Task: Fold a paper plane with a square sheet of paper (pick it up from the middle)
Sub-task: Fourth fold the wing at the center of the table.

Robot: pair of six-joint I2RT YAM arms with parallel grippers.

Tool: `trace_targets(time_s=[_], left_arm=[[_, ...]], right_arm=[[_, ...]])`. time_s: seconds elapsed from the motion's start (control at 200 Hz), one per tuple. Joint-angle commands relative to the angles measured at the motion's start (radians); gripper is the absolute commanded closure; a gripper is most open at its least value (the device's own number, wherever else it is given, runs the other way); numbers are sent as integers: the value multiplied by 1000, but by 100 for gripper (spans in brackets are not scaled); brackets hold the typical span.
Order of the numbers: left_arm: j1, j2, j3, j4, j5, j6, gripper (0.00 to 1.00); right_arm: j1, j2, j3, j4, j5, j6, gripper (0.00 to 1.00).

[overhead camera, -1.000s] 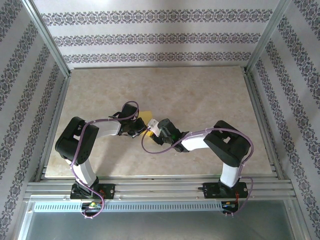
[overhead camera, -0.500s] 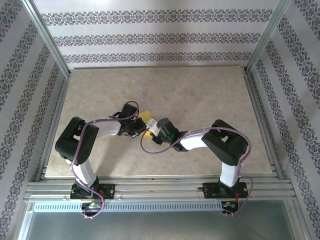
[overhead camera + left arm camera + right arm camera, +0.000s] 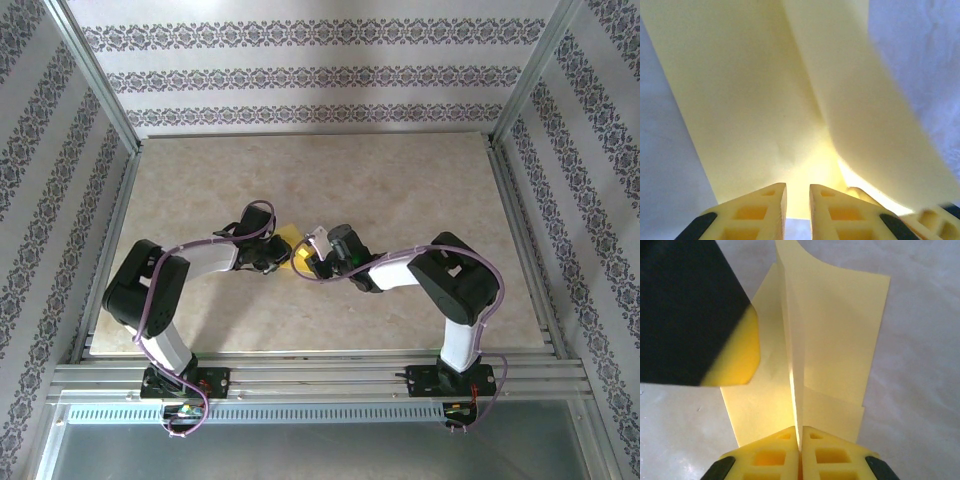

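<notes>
From the near edge of the surface (image 3: 420, 190), the left arm (image 3: 200, 262) and the right arm (image 3: 400, 272) bend inward, wrists nearly meeting near its middle. The left jaws stand slightly parted, and the right jaws are pressed together.

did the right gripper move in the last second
Yes. In the top view the right gripper shifted slightly toward the table's far edge, shut on the yellow paper.
</notes>
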Motion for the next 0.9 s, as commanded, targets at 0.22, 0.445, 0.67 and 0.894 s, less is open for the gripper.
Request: trace_targets(time_s=[0.22, 0.445, 0.67, 0.894], left_arm=[[9, -71, -26, -30, -44, 24, 80], [9, -58, -35, 1, -29, 16, 79], [8, -37, -54, 88, -7, -30, 74], [10, -42, -59, 132, -44, -82, 75]], right_arm=[[-31, 79, 46, 11, -190, 177, 90], [-53, 93, 62, -4, -250, 278, 89], [-53, 113, 69, -27, -304, 402, 88], [-40, 91, 86, -128, -296, 484, 87]])
